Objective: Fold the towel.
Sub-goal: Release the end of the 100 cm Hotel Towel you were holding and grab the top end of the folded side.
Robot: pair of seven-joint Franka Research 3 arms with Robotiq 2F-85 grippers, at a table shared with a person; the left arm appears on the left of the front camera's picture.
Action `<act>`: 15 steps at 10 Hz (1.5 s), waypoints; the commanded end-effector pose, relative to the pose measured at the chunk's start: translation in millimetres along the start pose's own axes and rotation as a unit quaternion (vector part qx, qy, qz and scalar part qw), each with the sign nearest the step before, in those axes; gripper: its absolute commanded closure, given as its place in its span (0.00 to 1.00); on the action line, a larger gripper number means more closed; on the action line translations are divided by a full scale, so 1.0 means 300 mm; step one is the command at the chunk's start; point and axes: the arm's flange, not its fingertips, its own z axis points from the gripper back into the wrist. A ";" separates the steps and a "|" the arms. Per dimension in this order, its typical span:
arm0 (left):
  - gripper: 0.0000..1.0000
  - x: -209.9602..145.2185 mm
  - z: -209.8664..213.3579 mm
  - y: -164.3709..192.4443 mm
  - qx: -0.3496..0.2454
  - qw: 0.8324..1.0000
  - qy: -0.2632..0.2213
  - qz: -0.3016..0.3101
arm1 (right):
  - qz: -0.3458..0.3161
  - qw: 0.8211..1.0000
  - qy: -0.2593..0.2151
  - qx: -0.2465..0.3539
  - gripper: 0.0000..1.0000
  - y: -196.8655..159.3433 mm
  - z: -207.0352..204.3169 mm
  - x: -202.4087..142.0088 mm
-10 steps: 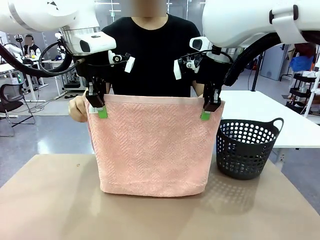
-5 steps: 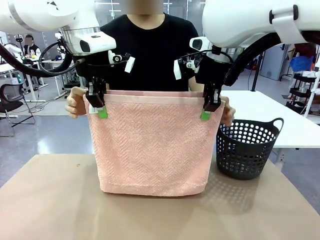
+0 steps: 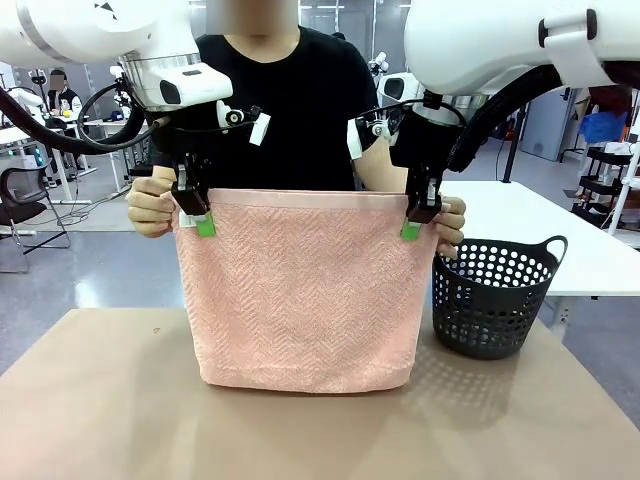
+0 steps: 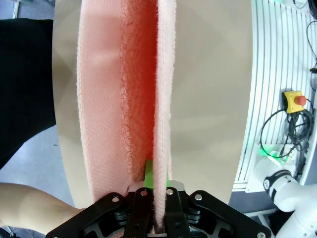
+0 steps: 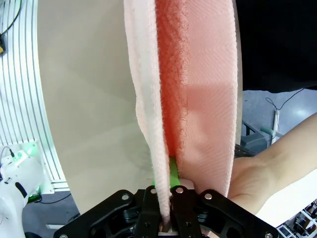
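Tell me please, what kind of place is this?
Probably a robotics lab: white robot arms hold up a towel, an emergency-stop button sits nearby, and an office chair stands among desks behind.

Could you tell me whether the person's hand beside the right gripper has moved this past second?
Yes: the hand has come out from behind the towel, toward the basket.

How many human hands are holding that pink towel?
2. One hand grips the towel's top corner beside the left end effector; the other hand grips the opposite top corner beside the right end effector. None appears hidden.
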 end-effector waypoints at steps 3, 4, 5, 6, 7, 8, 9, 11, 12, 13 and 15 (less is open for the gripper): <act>1.00 -0.003 0.008 -0.001 -0.003 1.000 0.001 -0.001 | 0.000 1.000 0.001 0.000 1.00 -0.002 -0.002 -0.005; 1.00 -0.003 0.008 -0.001 -0.003 1.000 0.001 -0.001 | 0.000 1.000 0.001 0.000 1.00 -0.002 -0.002 -0.005; 1.00 -0.003 0.008 -0.001 -0.003 1.000 0.001 -0.001 | 0.000 1.000 0.001 0.000 1.00 -0.002 -0.002 -0.005; 1.00 -0.003 0.008 -0.001 -0.003 1.000 0.001 -0.001 | 0.000 1.000 0.001 0.000 1.00 -0.002 -0.002 -0.005; 1.00 -0.003 0.008 -0.001 -0.003 1.000 0.001 -0.001 | 0.000 1.000 0.001 0.000 1.00 -0.002 -0.002 -0.005; 1.00 -0.003 0.008 -0.001 -0.003 1.000 0.001 -0.001 | 0.000 1.000 0.001 0.000 1.00 -0.002 -0.002 -0.005; 0.61 0.002 0.001 -0.001 0.000 1.000 0.000 0.000 | 0.000 1.000 0.000 0.000 0.93 0.000 0.000 0.000; 0.25 -0.004 0.013 -0.006 0.015 1.000 -0.002 -0.009 | 0.004 1.000 -0.003 -0.007 0.59 0.007 0.016 -0.008; 0.59 -0.006 0.032 -0.015 0.028 0.999 -0.007 -0.013 | 0.003 1.000 -0.010 -0.021 0.29 0.017 0.041 -0.014; 0.00 -0.009 0.063 -0.031 0.042 0.999 -0.016 -0.016 | 0.009 0.999 -0.019 -0.040 0.24 0.037 0.083 -0.016; 0.00 -0.011 0.152 -0.099 0.095 0.995 -0.020 -0.026 | 0.031 0.995 -0.039 -0.090 0.00 0.100 0.202 -0.022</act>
